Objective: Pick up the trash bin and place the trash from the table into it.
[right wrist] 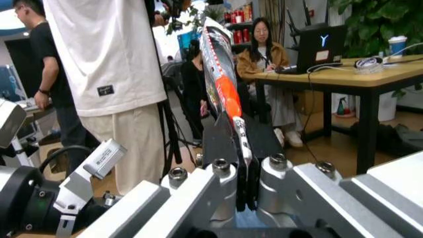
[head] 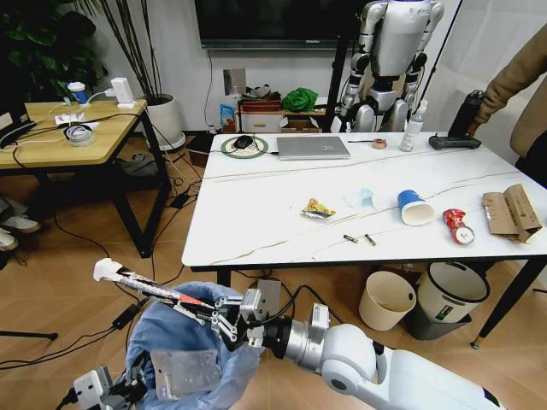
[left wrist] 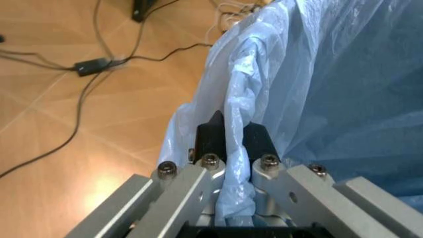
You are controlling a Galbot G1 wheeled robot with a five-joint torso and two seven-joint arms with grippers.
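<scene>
Down at the near left, the left gripper (left wrist: 228,141) has its black fingers pinched tight on the crinkled rim of the trash bin (head: 192,354), the light-blue bag bunched between the pads. The bin hangs low over the wooden floor, in front of the table's near left corner, and inside it lies a clear plastic pack (head: 184,371).

Just above the bin's mouth, the right gripper (head: 224,323) reaches in from the right, jaws clamped on one end of a long snack wrapper (head: 145,286), white with red and orange print. The wrapper sticks out to the left, past the bin's rim, its pale end tilted up.

Move right and farther off: the table (head: 256,213), white marble top, black legs. Litter lies across it: a yellow snack packet (head: 318,208), then a pale-blue tissue (head: 361,198), a blue-and-white paper cup (head: 415,207) tipped on its side, a crushed red can (head: 458,226), and torn brown cardboard (head: 511,213) at the right edge. Two small dark bits lie near the front edge.

At the far side, a grey laptop (head: 313,147) sits closed, with a spray bottle (head: 414,126) to its right.

Under the table's right half stand a cream bucket (head: 386,300) and a white bin with black rim (head: 451,293), side by side on the floor.
</scene>
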